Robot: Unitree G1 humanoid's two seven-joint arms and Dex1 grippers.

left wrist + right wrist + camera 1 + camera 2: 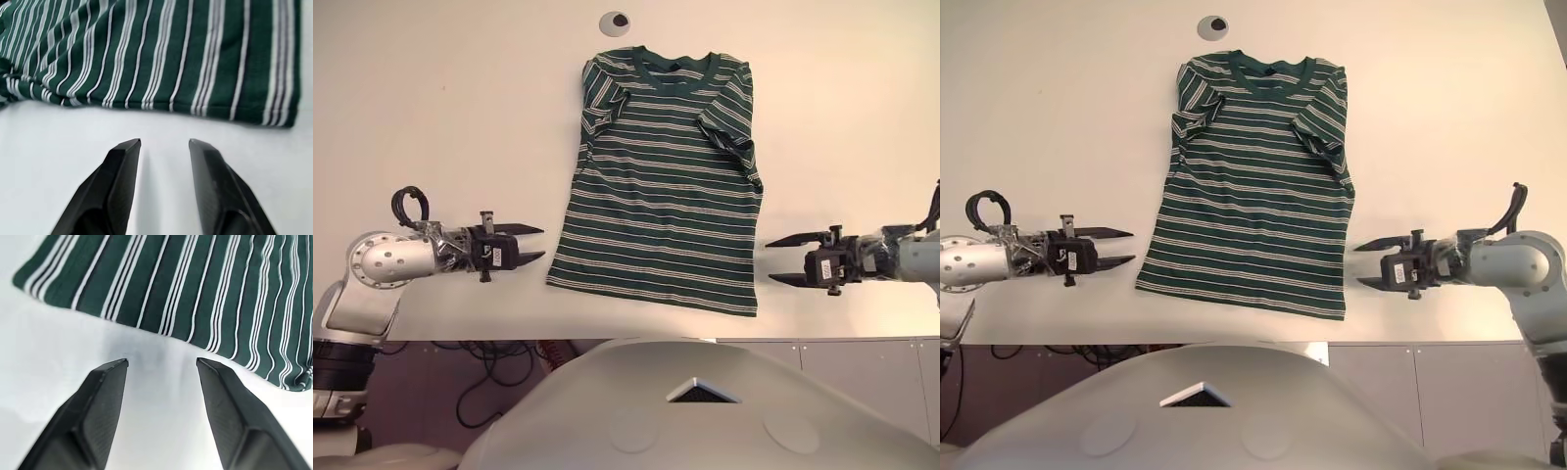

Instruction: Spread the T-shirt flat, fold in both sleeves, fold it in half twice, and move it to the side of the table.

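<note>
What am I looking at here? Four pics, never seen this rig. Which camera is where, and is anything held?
It is a humanoid robot with two arms, ending in the left gripper and the right gripper, each a two-pronged clamp. The two wide pictures come from a stereo camera on its head, looking down over a white table. The two close-ups come from cameras on the wrists, each looking out past its own clamp. A green striped T-shirt lies flat on the table, collar away from the robot, with both sleeves seemingly folded in. A small round disc sits beyond the collar. Both grippers are open, one on each side of the T-shirt near its hem, not touching it. Nothing is held.
</note>
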